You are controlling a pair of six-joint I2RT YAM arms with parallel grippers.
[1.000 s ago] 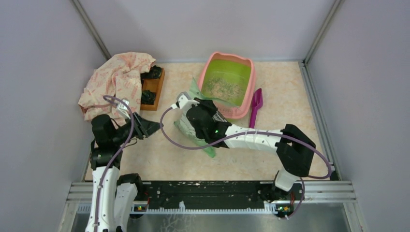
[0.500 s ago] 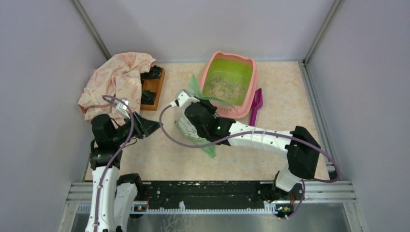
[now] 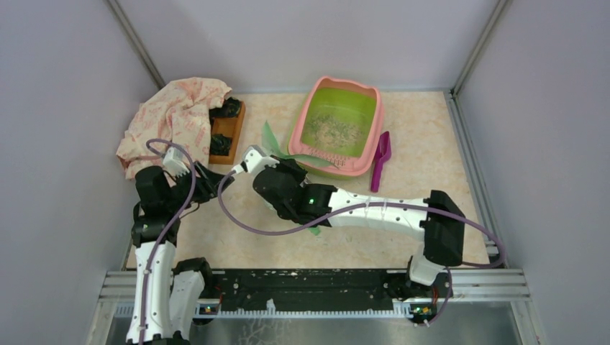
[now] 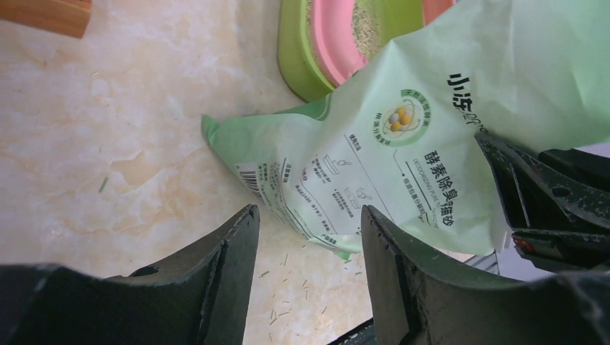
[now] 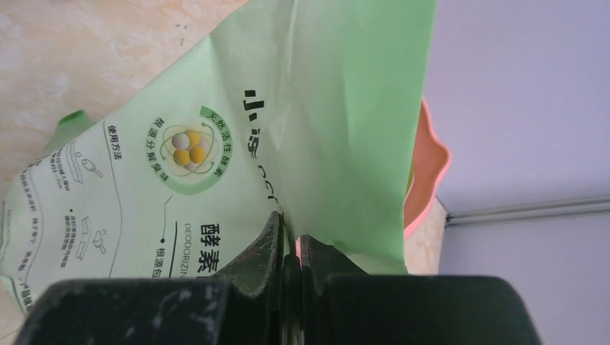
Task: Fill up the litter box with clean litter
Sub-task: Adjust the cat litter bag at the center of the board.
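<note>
Two grippers, two states. My right gripper (image 5: 290, 231) is pinched tight on a fold of the light green bag (image 5: 216, 108), which hangs just in front of the litter box (image 3: 338, 164) and reaches its near-left corner. My left gripper (image 4: 309, 215) stands open and empty, well to the left of the box, pointing at the bag's lower corner. Clean litter (image 3: 334, 131) lies thinly over the box's green floor. A magenta scoop (image 3: 380, 157) lies just beside the box's right rim.
</note>
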